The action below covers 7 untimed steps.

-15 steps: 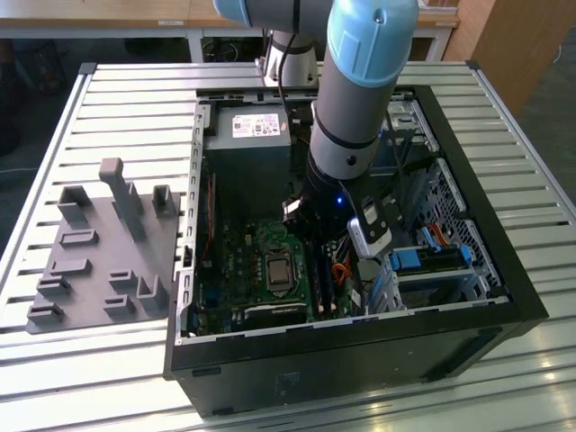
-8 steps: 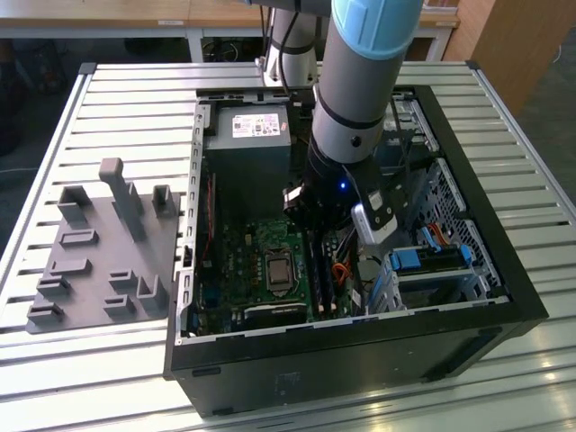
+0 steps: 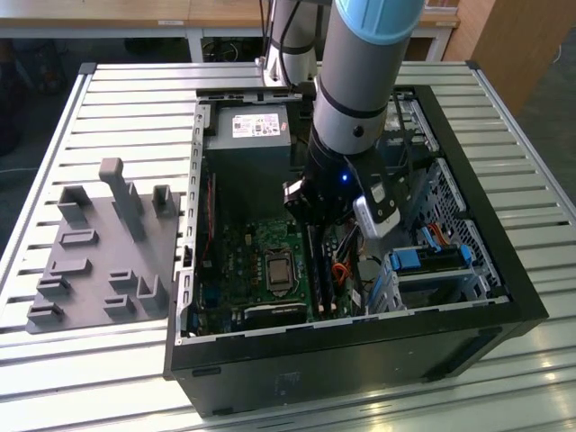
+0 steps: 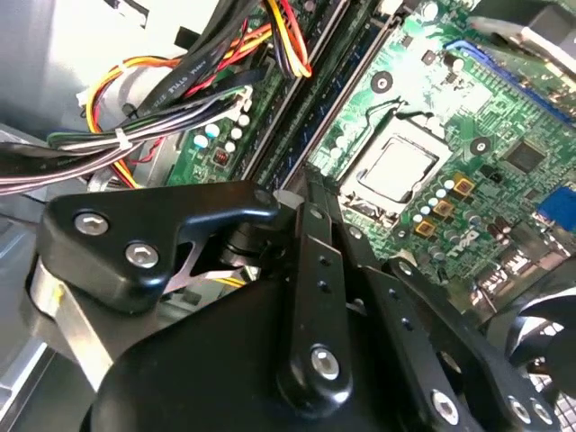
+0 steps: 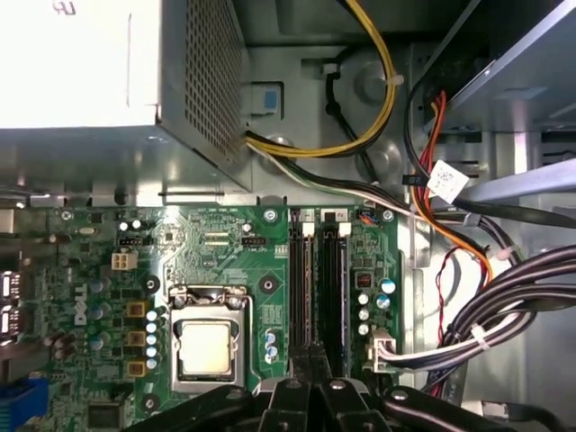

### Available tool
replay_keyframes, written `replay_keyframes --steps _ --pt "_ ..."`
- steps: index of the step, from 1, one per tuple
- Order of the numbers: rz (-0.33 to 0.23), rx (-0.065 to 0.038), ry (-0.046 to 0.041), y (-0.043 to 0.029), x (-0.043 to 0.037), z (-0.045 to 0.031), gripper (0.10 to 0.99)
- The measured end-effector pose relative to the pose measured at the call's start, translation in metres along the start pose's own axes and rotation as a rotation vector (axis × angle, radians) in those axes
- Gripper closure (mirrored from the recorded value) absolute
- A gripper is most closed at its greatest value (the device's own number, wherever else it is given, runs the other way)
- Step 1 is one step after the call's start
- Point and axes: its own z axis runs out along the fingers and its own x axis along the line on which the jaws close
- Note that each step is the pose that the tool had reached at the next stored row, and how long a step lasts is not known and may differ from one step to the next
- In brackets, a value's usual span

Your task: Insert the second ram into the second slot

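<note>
gripper [image 5: 310, 364] hovering over memory slots [image 5: 317, 288] on motherboard [image 5: 225, 270] | jaws sitting together | gripping nothing visible

A green printed motherboard [image 5: 225, 261] sits in the black metal computer case [image 3: 360, 351], beside yellow, orange and black cable bundles [image 4: 180, 81], blue plastic drive-bay clips [image 3: 430, 258] and a grey moulded fixture plate [image 3: 99, 261].

Even, fairly bright light falls from overhead in the exterior view, where the slatted table [image 3: 108, 108] shines pale and the computer case [image 3: 360, 360] interior lies in shadow, while the power supply [image 5: 81, 63] glares white in the first wrist view.
</note>
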Motion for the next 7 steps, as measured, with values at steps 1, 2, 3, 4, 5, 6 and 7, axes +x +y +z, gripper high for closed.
replay_keyframes --steps 1,2,3,4,5,6,7 --pt "0.0 0.0 0.0 0.0 0.0 0.0 0.98" --pt "0.0 0.0 0.0 0.0 0.0 0.0 0.98" --pt "0.0 0.0 0.0 0.0 0.0 0.0 0.98" --pt "0.0 0.0 0.0 0.0 0.0 0.0 0.98" --pt "0.0 0.0 0.0001 0.0 0.0 0.0 0.98" --pt "0.0 0.0 0.0001 0.0 0.0 -0.0001 0.98" --pt "0.0 0.0 0.0001 0.0 0.0 -0.0001 0.98"
